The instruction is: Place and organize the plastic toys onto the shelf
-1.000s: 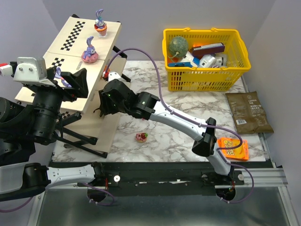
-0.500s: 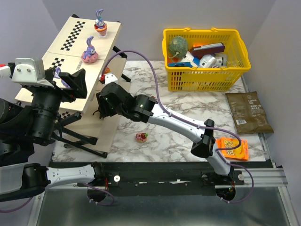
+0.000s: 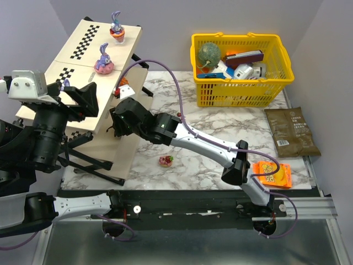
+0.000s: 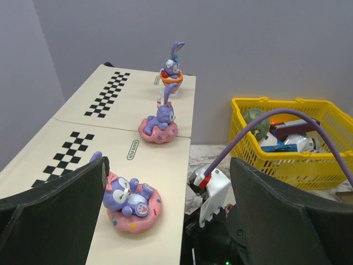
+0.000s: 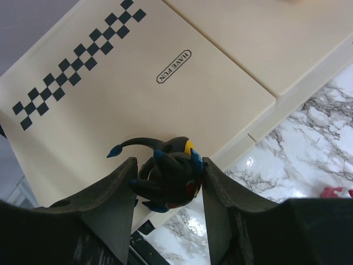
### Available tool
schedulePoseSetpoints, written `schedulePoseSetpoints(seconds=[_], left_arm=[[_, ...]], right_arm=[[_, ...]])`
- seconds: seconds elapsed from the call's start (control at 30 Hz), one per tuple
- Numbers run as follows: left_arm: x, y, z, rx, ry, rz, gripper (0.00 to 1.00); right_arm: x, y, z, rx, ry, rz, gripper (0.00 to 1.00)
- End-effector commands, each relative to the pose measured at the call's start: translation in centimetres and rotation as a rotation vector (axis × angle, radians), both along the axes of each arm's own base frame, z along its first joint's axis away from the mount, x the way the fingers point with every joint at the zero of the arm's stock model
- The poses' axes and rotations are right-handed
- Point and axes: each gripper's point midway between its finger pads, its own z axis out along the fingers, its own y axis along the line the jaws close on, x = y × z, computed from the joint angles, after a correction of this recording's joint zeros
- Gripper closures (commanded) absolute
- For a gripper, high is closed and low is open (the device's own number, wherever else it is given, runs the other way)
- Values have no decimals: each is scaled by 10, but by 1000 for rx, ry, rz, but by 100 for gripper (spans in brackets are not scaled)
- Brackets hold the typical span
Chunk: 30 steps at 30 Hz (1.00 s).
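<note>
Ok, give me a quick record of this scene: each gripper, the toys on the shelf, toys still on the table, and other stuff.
left gripper: open, empty, facing the shelf
right gripper: shut on black figurine, above a shelf panel
on shelf: three purple rabbits in a row
on table: two red toys
other stuff: yellow basket, orange packet

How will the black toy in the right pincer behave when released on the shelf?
Probably stiff: the black toy looks unsquashed in the right pincer. Its glossy surface may slip. Its rounded body might tip or slide on the slanted shelf.
</note>
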Motion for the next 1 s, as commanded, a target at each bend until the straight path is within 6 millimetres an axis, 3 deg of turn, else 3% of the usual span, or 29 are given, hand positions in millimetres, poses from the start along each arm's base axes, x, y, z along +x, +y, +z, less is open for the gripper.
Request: schedulePoseSetpoints(seconds=[0.0, 0.23, 0.27, 0.3, 0.37, 0.43, 0.8, 0.93, 0.97], left_arm=[[-3, 12, -1, -29, 4, 25, 1], [-4, 12, -1, -33, 4, 21, 1], [-4, 11, -2, -29, 4, 17, 1], [-3, 11, -2, -28, 5, 17, 1], [-3, 11, -4, -22, 7, 17, 1], [-4, 11, -3, -25, 6, 17, 1], [-4, 12, -3, -22, 5, 18, 1], [-4, 14, -4, -25, 5, 24, 1], [-4, 14, -4, -24, 6, 24, 1]], right_arm=[[-5, 13, -23, -71, -55, 34, 62], [-9, 18, -24, -65, -75, 47, 59], [-11, 18, -35, -84, -73, 46, 59], [-11, 19, -26, -51, -83, 40, 59], [-11, 17, -35, -54, -75, 27, 59], [-11, 19, -29, -10, -72, 18, 59], [-11, 21, -37, 10, -53, 1, 55], [-10, 14, -31, 13, -61, -20, 61], [-9, 13, -31, 11, -64, -24, 67]])
